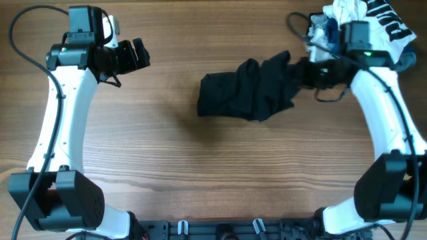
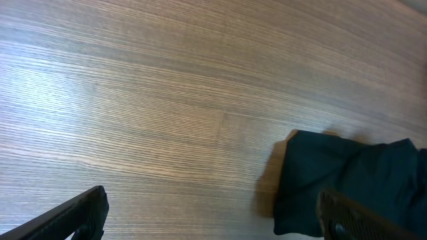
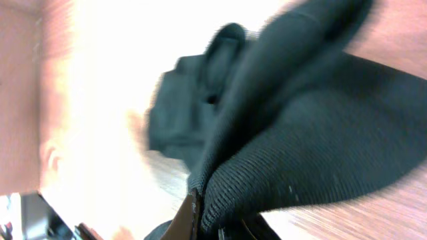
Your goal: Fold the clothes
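Observation:
The black garment point(image 1: 247, 90) lies bunched in a heap at the middle of the wooden table; no white logo shows. My right gripper point(image 1: 301, 69) is shut on the garment's right edge, and the ribbed black fabric point(image 3: 307, 133) fills the right wrist view between the jaws point(image 3: 213, 223). My left gripper point(image 1: 137, 55) is open and empty, hovering at the far left, well apart from the garment. In the left wrist view the garment's edge point(image 2: 347, 180) shows at the lower right, beside the open fingers point(image 2: 213, 220).
A heap of white, black-lettered and light-blue clothes point(image 1: 363, 20) sits at the far right corner, behind my right arm. Bare wood table point(image 1: 167, 167) surrounds the garment.

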Controlling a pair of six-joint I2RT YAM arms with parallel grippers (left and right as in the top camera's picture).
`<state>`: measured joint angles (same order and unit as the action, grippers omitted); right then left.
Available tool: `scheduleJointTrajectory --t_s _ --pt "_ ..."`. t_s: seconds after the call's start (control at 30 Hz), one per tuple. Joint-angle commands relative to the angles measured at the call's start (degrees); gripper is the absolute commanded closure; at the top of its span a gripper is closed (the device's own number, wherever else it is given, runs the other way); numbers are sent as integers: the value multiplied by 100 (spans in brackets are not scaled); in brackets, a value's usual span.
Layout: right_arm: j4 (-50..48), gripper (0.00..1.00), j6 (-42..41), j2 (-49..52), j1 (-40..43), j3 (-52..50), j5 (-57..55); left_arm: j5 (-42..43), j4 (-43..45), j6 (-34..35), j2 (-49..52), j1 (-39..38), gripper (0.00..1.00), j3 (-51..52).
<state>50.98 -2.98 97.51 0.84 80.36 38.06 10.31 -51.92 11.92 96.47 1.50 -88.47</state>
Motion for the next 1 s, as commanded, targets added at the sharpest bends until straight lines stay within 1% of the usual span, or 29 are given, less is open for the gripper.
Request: scheduleJointTrajectory --t_s 0.0,0.13,0.23,0.27,0.3,0.33,0.37,0.4,0.43,0.47,0.5,0.53,0.6,0.63,0.8,0.97 --pt "-284 96 -262 -129 -881 267 -105 -149 116 11 0 -13 0 -68" --pt "-723 96 -614 66 -1781 267 -868 -144 201 11 39 -13 0 -68" --pt "-1043 95 -645 531 -2422 267 -1287 -144 192 11 144 -13 0 -68" --pt "-1102 94 -643 699 -2527 267 -1375 -142 192 11 179 -13 0 -68" --pt "-1154 90 -634 863 -2614 267 -1427 -144 192 13 210 -13 0 -68" --pt "-1200 80 -614 1032 -2667 267 -1427 -142 192 11 256 -13 0 -68" --pt "-1237 65 -614 1182 -2693 267 -1425 -142 190 13 291 -13 0 -68" --pt "-1268 48 -616 1322 -2704 267 -1405 -142 188 13 352 -13 0 -68" --pt "-1294 37 -612 1445 -2704 267 -1357 -142 181 13 376 -15 0 -68" --pt "-1311 32 -605 1515 -2704 267 -1305 -142 173 11 420 -15 0 -68" --pt "-1351 20 -601 1596 -2695 267 -1222 -142 170 11 459 -13 0 -68" --pt "-1370 12 -595 1622 -2688 267 -1187 -142 170 13 485 -13 0 -68" --pt "-1412 3 -579 1615 -2664 282 -1189 -142 173 13 520 -13 0 -68" --pt "-1410 1 -575 1604 -2656 328 -1187 -142 175 13 535 -13 0 -68" --pt "-1316 1 -455 1537 -2640 898 -970 -142 197 13 551 -13 0 -68" --pt "-793 2 -505 1508 -2529 1700 -1228 -144 192 11 551 -13 0 -68"
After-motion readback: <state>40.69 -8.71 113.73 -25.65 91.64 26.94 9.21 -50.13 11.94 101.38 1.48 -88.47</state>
